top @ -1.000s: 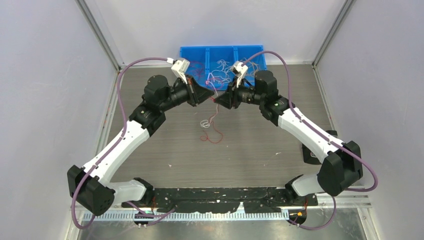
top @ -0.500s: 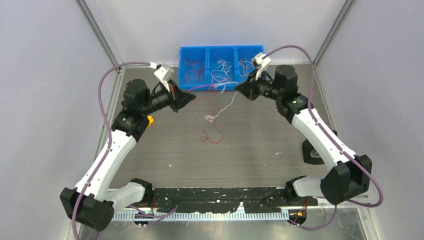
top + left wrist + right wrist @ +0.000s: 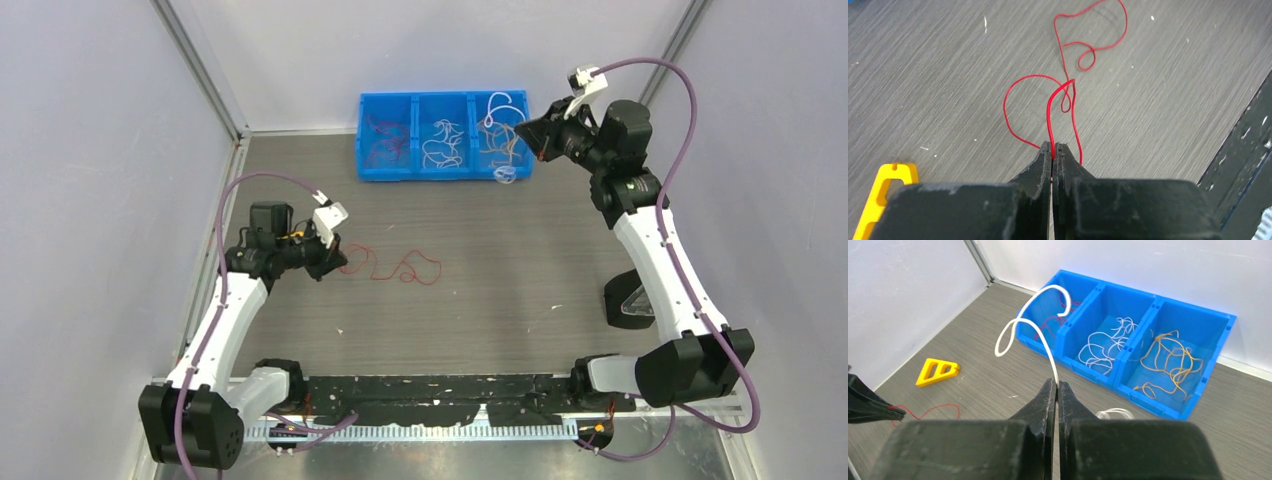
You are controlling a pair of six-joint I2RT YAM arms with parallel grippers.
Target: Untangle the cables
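A thin red cable (image 3: 400, 267) lies curled on the table, its left end pinched in my left gripper (image 3: 338, 262), which is shut on it low over the table; it also shows in the left wrist view (image 3: 1064, 75) running out from my left gripper (image 3: 1053, 145). My right gripper (image 3: 522, 127) is shut on a thin white cable (image 3: 500, 103) and holds it in the air over the right end of the blue bin (image 3: 444, 175). In the right wrist view the white cable (image 3: 1034, 310) loops up from my right gripper (image 3: 1056, 382); a further white loop (image 3: 1113, 413) hangs below.
The blue bin (image 3: 1228, 325) has three compartments holding red (image 3: 1048, 327), white (image 3: 1105, 345) and yellow-orange cables (image 3: 1168, 357). A yellow triangular piece (image 3: 938, 371) lies at the table's left. A black object (image 3: 628, 302) sits at the right edge. Grey walls enclose the table.
Both arms pulled apart: the left gripper moved down-left dragging the red cable flat, the right moved up-right lifting the white cable free above the bin. The two cables have separated.
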